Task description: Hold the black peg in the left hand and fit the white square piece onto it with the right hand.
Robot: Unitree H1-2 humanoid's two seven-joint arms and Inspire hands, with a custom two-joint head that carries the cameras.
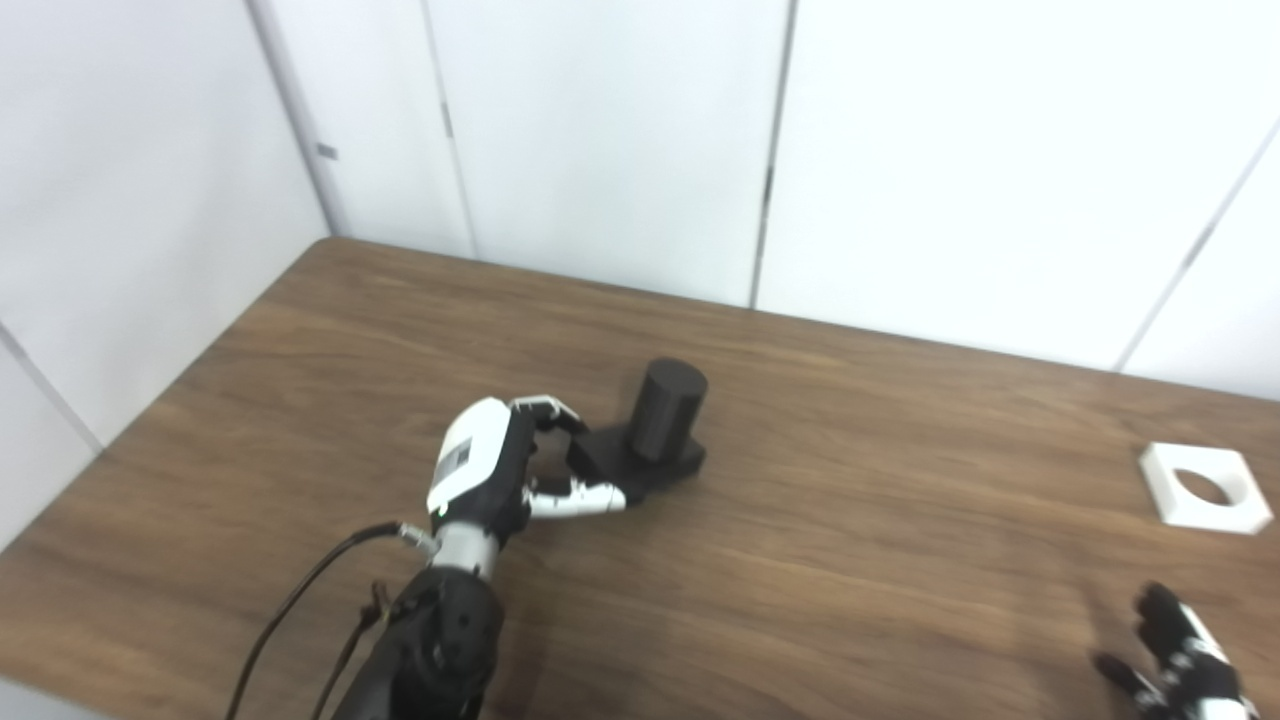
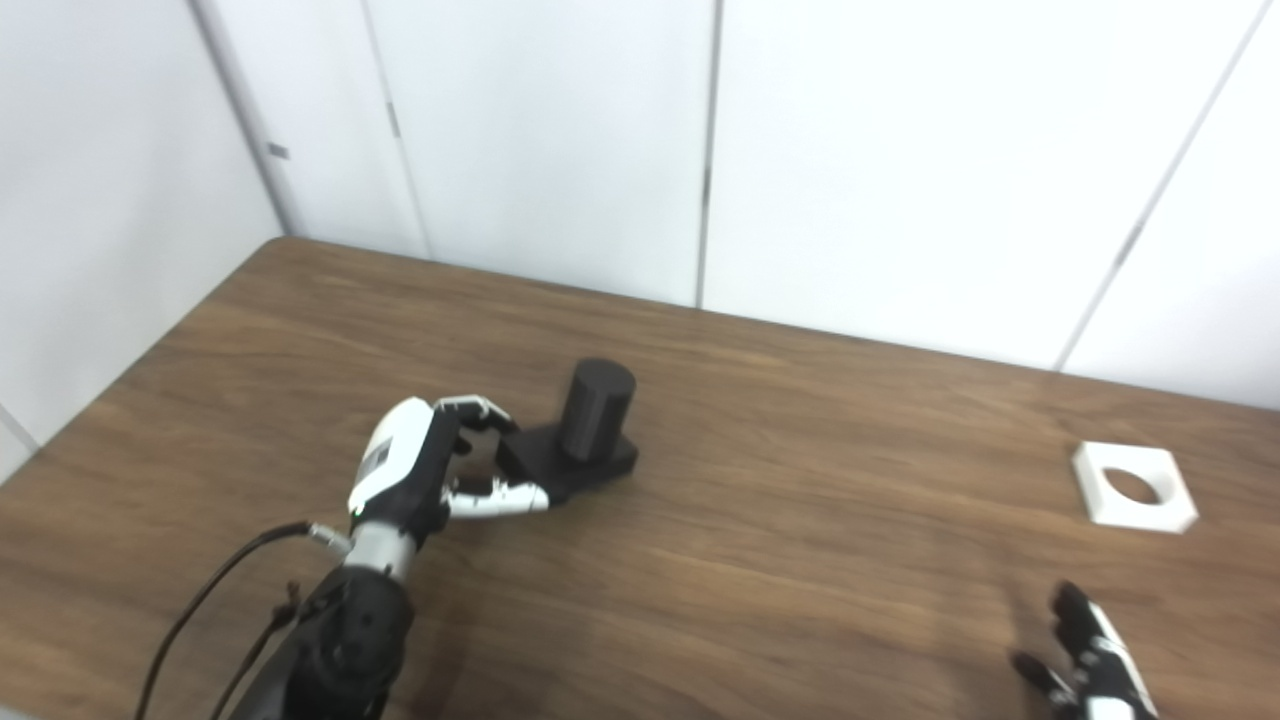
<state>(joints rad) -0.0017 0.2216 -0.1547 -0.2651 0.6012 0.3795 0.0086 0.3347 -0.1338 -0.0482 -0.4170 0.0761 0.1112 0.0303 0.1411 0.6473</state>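
White wall panels (image 1: 600,140) are seen behind a brown wooden table (image 1: 800,560) on which the work is laid out. On the near left part of the table, the left hand (image 1: 500,465) is held low over the surface, its arm entering from the bottom edge with a black cable (image 1: 290,600) trailing beside it. Its fingers (image 1: 545,408) are curled toward the square base of the black peg (image 1: 665,410), and the thumb (image 1: 580,498) is stretched along the near edge of that base. The fingertips are placed at or just beside the base; whether a firm grip has been made cannot be told. The peg itself stands upright on the table, just beyond the fingertips.

At the bottom right corner, only part of the right hand (image 2: 1085,660) is shown, its fingers spread apart and nothing held between them. The white square piece (image 2: 1135,487), with a round hole through its middle, lies flat on the table well beyond those fingertips, apart from them and far from the peg.
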